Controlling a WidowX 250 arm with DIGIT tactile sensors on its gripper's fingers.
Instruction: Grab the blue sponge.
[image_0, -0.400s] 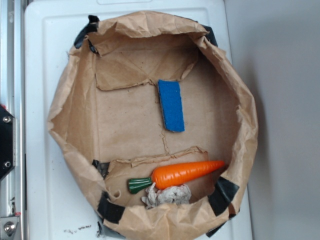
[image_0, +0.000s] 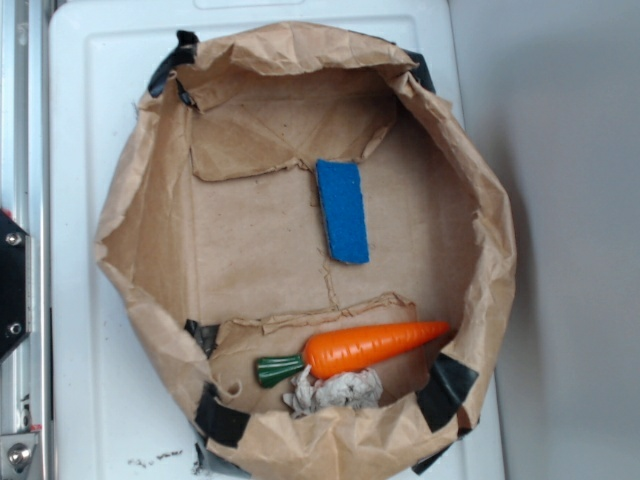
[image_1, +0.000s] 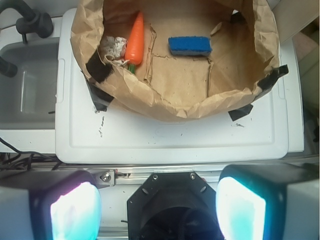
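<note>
White plastic lid-like surface (image_0: 100, 250) is seen under a crumpled brown paper basin (image_0: 140, 200), its rolled rim patched with strips of black tape (image_0: 222, 418). Grey wall or floor is seen to the right in the exterior view; a grey tub (image_1: 25, 90) is seen beside the white surface in the wrist view.

Small flat rectangular bright-blue sponge (image_0: 342, 211) is laid flat on the paper floor, near the basin's middle, long axis roughly along the exterior view's vertical. It is untouched and well apart from everything else. Orange toy carrot with green stem (image_0: 365, 348) is laid near the basin's lower wall, a crumpled grey-white paper wad (image_0: 335, 390) touching it at the stem end.

Gripper (image_1: 157, 210) is seen only in the wrist view: parked outside the basin, past the white surface's edge, above a metal rail, camera aimed toward the basin. Two fingers (image_1: 75, 212) with glowing cyan pads are spread wide with nothing between them. Sponge is well apart from the gripper, across the basin's near wall.
</note>
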